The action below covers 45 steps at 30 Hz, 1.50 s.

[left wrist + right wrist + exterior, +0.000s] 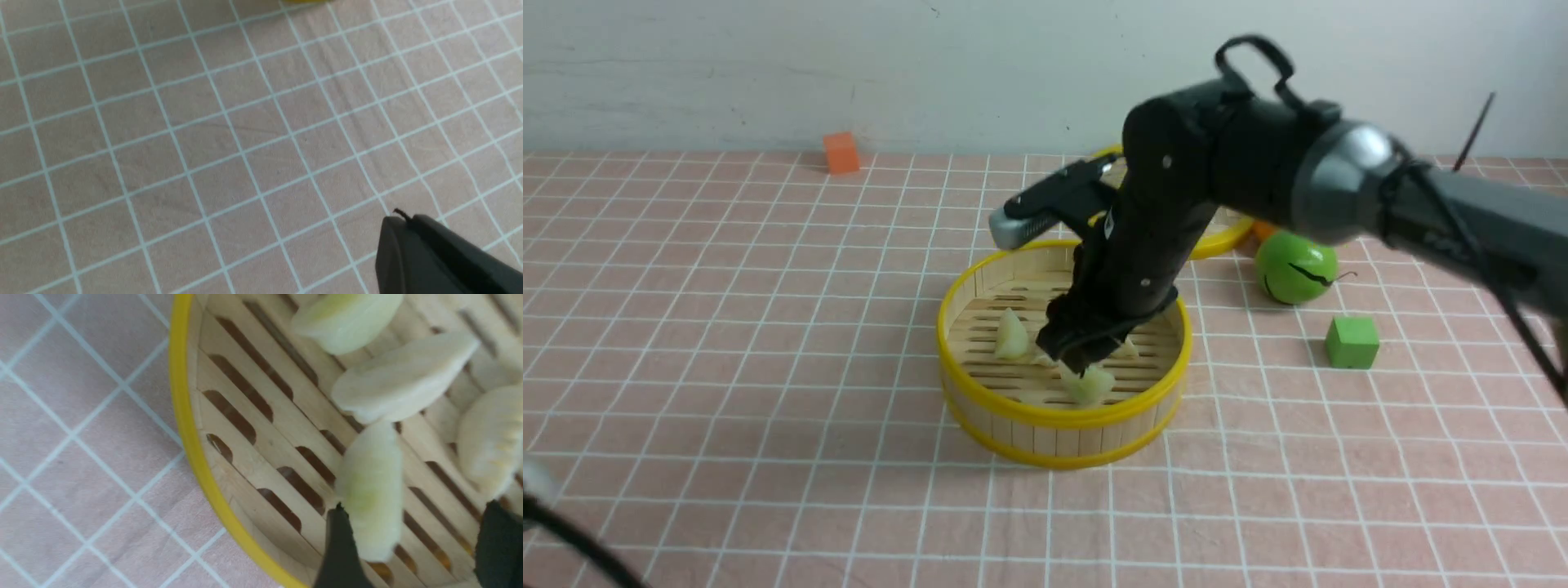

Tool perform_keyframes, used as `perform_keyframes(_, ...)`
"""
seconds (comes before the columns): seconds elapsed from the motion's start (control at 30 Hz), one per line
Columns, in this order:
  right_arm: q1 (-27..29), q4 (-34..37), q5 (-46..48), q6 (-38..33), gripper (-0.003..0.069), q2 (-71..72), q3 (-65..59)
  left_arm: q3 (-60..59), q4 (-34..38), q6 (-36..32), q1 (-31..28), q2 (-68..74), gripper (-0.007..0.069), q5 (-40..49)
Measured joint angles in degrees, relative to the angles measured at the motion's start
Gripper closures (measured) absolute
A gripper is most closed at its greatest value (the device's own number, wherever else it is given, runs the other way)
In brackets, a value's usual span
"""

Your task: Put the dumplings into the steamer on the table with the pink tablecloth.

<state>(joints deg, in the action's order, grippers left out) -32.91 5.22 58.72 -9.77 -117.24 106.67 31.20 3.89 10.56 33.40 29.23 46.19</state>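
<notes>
1. The steamer [1013, 431] sits mid-table [1339, 506] on the pink tablecloth [768, 327].
2. The right gripper [1082, 361] points down inside the steamer, over the 6 o'clock part of its slatted floor. Its arm comes in from about 2 o'clock.
3. Its jaws stand wide apart. In the right wrist view one dumpling [369, 490] lies between them. It touches one finger [339, 551] and leaves a clear gap to the other finger [498, 539], so it is not pinched.
4. All four dumplings are inside the steamer's yellow rim [184, 416]. The wrist view shows the other three [402, 375] on the slats close beyond the fingertips.
5. In the front view one lies at 9 o'clock on the floor [1011, 335], one sits under the gripper toward 6 o'clock [1090, 384], and one peeks out at 3 o'clock [1127, 349]. The arm hides the fourth.
6. The left gripper [402, 218] is closed with nothing in it, above bare cloth.
7. Seen from the steamer, a yellow-rimmed lid [1217, 237] lies at 1 o'clock, partly behind the arm. A green ball [1295, 267] is at 2 o'clock, a green cube [1352, 341] at 3 o'clock, and an orange cube [840, 153] far off at 11 o'clock.
</notes>
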Motion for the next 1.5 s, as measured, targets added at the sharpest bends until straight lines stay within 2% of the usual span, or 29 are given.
perform_keyframes(0.1, 0.0, 0.0, 1.4, 0.2, 0.0329, 5.5, -0.2, -3.5, 0.0, 0.2, 0.0, -7.3, 0.0619, -3.4)
perform_keyframes(0.23, 0.0, 0.4, 0.6, 0.2, 0.0545, 15.4, -5.4, -6.9, 0.0, 2.2, 0.0, -17.3, 0.0617, -8.0)
perform_keyframes(0.27, 0.0, 0.6, -0.7, 0.2, 0.062, 19.3, -9.3, -7.4, 0.0, 2.5, 0.0, -20.0, 0.0617, -8.9)
perform_keyframes(0.37, 0.0, 1.2, -4.4, 0.3, 0.067, 24.7, -15.3, -7.6, 0.0, 2.6, 0.0, -22.5, 0.0616, -9.2)
perform_keyframes(0.4, 0.0, 1.9, -8.1, 0.3, 0.0679, 29.7, -21.8, -7.6, 0.0, 2.6, 0.0, -24.1, 0.0613, -9.5)
perform_keyframes(0.57, 0.0, 3.5, -19.8, 0.3, 0.0679, 46.2, -38.0, -7.7, 0.0, 2.6, 0.0, -24.6, 0.0606, -9.6)
perform_keyframes(0.83, 0.0, 3.7, -31.9, 0.4, 0.0676, 65.9, -56.2, -7.7, 0.0, 2.6, 0.0, -24.6, 0.0607, -8.9)
perform_keyframes(1.1, 0.0, 3.7, -31.9, 0.4, 0.0671, 78.2, -62.0, -7.7, 0.0, 2.6, 0.0, -24.6, 0.0606, -8.8)
perform_keyframes(1.5, 0.0, 3.8, -31.5, 0.4, 0.0661, 80.9, -62.9, -7.7, 0.0, 2.6, 0.0, -24.6, 0.0589, -8.7)
